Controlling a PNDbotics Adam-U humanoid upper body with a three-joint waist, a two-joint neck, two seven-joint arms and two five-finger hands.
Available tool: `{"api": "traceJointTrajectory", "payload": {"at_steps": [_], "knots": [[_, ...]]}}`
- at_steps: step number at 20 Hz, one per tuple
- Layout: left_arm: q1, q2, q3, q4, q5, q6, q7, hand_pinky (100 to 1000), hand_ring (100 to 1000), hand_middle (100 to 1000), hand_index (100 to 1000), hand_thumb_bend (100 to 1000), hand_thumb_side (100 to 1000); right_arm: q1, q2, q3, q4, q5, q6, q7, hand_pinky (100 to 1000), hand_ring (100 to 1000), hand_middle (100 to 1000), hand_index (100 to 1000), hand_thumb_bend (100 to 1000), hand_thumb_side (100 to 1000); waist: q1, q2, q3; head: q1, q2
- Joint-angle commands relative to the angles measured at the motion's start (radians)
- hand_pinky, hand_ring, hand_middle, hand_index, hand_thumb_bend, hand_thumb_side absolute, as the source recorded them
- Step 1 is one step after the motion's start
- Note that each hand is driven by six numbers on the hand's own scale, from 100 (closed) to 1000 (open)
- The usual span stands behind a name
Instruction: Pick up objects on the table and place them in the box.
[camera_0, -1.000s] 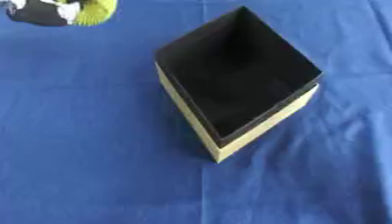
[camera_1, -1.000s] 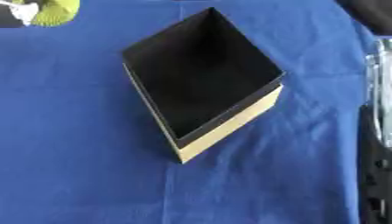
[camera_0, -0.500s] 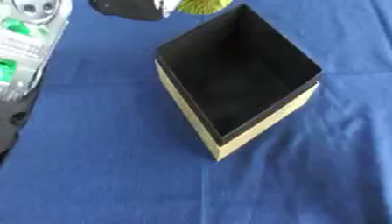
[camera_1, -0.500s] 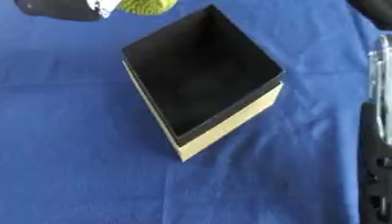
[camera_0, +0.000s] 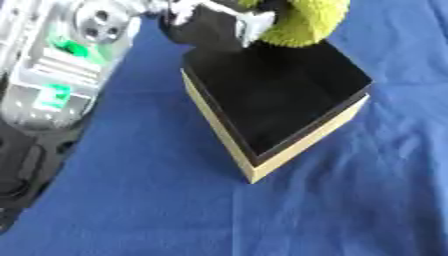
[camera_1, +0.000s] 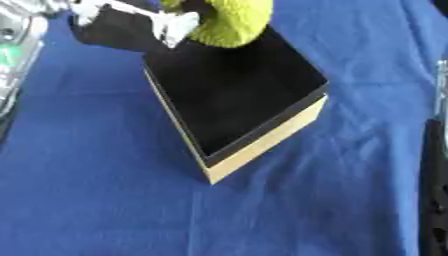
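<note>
A fuzzy yellow-green object (camera_0: 306, 22) hangs over the far corner of the box (camera_0: 306, 150), which is black inside with tan outer walls. My left hand (camera_0: 214, 25), black with pale parts, is shut on the object from its left side, at the top of both views. The box looks dark inside and I make out nothing in it. My right hand (camera_1: 436, 185) shows only as a dark strip at the right edge of the right eye view, well away from the box.
A blue cloth (camera_0: 131, 210) covers the table. My left arm (camera_0: 70, 75), silver with green parts, crosses the upper left corner, with its black part lower at the left edge. Bare cloth lies in front of the box and to its right.
My left hand has carried the yellow-green object from the upper left to the box's far corner. The left arm has come further into view. The box has not moved.
</note>
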Motion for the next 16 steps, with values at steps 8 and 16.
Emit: {"api": "traceJointTrajectory", "payload": {"at_steps": [8, 16], "knots": [[0.027, -0.089, -0.061, 0.136, -0.094, -0.047, -0.016, 153, 405, 489, 598, 107, 100, -0.012, -0.004, -0.001, -0.015, 0.012, 0.002, -0.022, 863, 812, 635, 869, 100, 374, -0.002, -0.128, 0.001, -0.009, 0.006], [0.061, -0.11, -0.057, 0.218, -0.148, -0.012, 0.047, 148, 402, 488, 598, 122, 100, -0.008, -0.003, -0.003, -0.015, 0.009, 0.001, -0.022, 863, 810, 631, 868, 100, 381, -0.001, -0.127, -0.001, -0.017, 0.006]]}}
